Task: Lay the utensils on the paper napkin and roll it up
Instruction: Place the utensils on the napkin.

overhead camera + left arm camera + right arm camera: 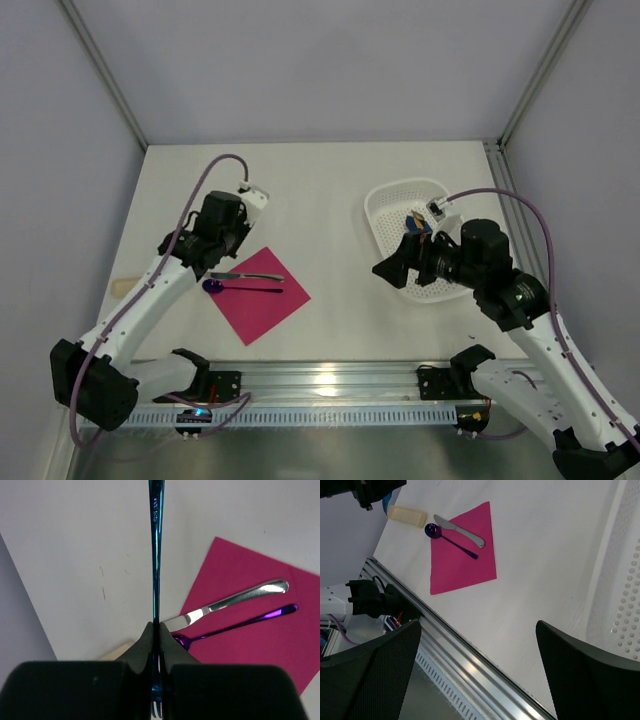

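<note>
The magenta paper napkin (265, 297) (250, 630) (462, 555) lies flat at the left front of the table. Across its far-left corner rest a silver knife (247, 276) (235, 599) (460, 530) and a glossy purple spoon (240, 288) (240, 625) (451, 540), their heads just off the paper. My left gripper (207, 262) (157, 626) hovers above those heads, shut on a blue-teal fork (156, 555) whose handle sticks forward and whose tines show behind the pads. My right gripper (395, 258) (480, 670) hangs open and empty beside the basket.
A white perforated basket (385, 205) (625, 580) holding a small coloured item stands at the right. A pale beige stick (120, 287) (117, 650) (407, 515) lies left of the napkin. An aluminium rail (330, 380) (470, 665) runs along the near edge.
</note>
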### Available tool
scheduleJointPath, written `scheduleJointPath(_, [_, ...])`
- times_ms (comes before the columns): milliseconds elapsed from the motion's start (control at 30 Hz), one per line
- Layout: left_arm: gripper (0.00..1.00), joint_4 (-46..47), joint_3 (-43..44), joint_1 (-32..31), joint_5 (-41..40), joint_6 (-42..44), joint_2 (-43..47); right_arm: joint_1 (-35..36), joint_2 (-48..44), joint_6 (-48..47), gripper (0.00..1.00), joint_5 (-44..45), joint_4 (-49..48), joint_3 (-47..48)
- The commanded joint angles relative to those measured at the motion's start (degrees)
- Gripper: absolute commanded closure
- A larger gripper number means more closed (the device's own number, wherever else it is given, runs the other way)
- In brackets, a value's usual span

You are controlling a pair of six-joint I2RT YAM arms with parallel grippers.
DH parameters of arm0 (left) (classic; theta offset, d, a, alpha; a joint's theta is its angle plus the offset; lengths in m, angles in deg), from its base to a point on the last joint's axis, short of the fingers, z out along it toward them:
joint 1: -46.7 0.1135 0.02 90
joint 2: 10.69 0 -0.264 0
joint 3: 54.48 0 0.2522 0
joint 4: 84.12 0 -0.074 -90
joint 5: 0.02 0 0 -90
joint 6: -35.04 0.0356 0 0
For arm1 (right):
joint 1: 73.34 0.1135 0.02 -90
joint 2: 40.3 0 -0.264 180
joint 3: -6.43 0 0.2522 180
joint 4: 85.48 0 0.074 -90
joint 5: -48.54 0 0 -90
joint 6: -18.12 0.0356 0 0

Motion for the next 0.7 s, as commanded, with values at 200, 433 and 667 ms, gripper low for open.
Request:
scheduleJointPath(200, [1.00,-1.5,-12.6,-9.7,-3.9,30.8,0.7,0.3,-0.2,0.2,0.01,-4.5,-6.3,-4.7])
scheduleJointPath(433, [1.00,-2.3,-19.2,-13.2,1.8,39.8,9.4,0.3,-0.2,-1.2,0.01,-4.4,-6.5,-5.3])
scheduleJointPath(667, [1.00,-6.3,-23.4,-13.8,8.9,39.7,16.6,0.3,0.1,-1.4,0.01,-4.7,-7.2,-6.2])
